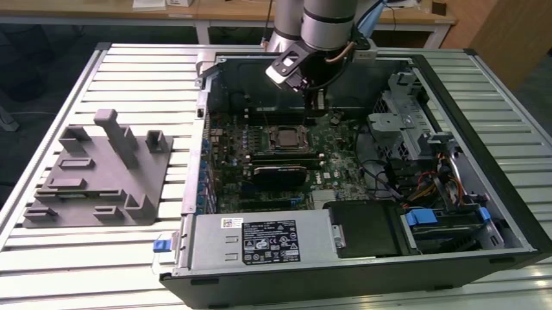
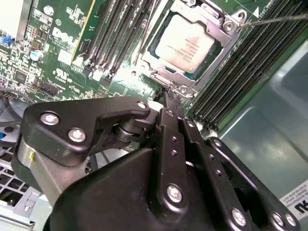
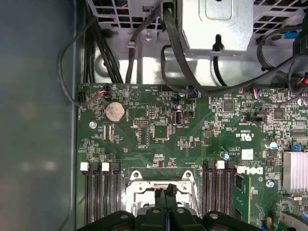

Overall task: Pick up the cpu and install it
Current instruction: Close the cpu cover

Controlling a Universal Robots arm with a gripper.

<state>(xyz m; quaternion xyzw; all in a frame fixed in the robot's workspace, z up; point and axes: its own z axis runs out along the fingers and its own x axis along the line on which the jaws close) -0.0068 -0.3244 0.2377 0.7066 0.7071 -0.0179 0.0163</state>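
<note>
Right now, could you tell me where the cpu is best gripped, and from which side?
Probably from straight above, by two opposite edges of its raised metal top: the cpu lies flat, and a metal frame hugs its rim, leaving the sides hard to reach.

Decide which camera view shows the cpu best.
The second wrist view: the cpu shows close, silver top plain in its socket frame. The exterior view shows it small, far off. In the first wrist view the gripper largely hides it.
</note>
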